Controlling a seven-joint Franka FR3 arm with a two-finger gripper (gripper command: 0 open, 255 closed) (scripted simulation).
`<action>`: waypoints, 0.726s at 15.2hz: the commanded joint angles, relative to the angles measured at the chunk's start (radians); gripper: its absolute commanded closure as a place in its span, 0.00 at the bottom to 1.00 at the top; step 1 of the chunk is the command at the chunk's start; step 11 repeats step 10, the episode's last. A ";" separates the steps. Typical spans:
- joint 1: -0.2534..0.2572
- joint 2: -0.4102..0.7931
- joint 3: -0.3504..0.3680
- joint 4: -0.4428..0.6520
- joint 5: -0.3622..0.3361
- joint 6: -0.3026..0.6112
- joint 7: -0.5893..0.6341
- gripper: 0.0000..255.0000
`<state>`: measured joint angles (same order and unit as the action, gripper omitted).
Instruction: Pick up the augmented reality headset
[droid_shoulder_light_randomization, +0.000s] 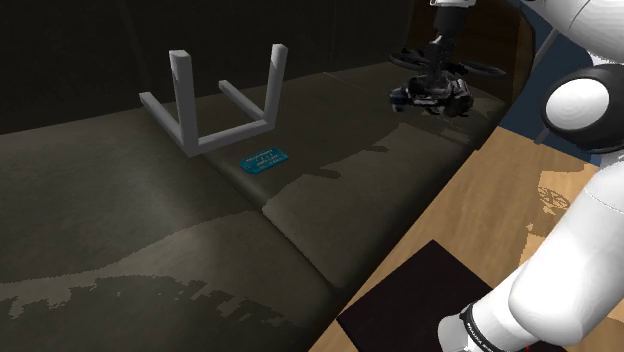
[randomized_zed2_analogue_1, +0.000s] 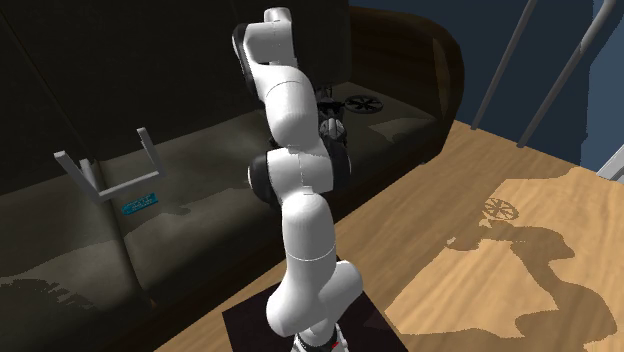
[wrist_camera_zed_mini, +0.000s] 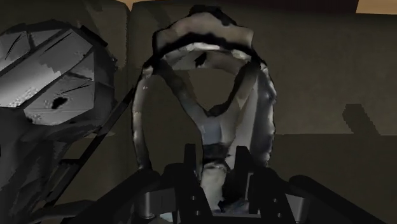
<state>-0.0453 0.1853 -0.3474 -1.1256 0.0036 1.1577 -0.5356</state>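
Briefly: headset in the pincer, over a dark sofa.
Shoulder view, leftmost: a grey open frame (droid_shoulder_light_randomization: 215, 100) stood on the sofa (droid_shoulder_light_randomization: 120, 200), with a teal card (droid_shoulder_light_randomization: 264, 159) lying just beside it. Further right the black gripper (droid_shoulder_light_randomization: 437, 78) hung near the sofa's far end, clamped on the dark headset (droid_shoulder_light_randomization: 432, 98) — in the wrist view its fingers clasped the headset's grey middle piece. Wooden floor (droid_shoulder_light_randomization: 480, 210) lay rightmost.

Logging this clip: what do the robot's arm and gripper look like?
The arm is glossy white, made of rounded, bulbous segments with dark joints between them and a dark band near its base. The gripper is all black, with two slim, straight fingers rising from a blocky body.
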 joint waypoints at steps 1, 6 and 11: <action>-0.009 0.029 -0.003 0.072 0.010 -0.044 -0.006 1.00; -0.049 0.131 -0.011 0.300 0.047 -0.173 -0.027 1.00; -0.090 0.214 -0.011 0.472 0.081 -0.263 -0.038 1.00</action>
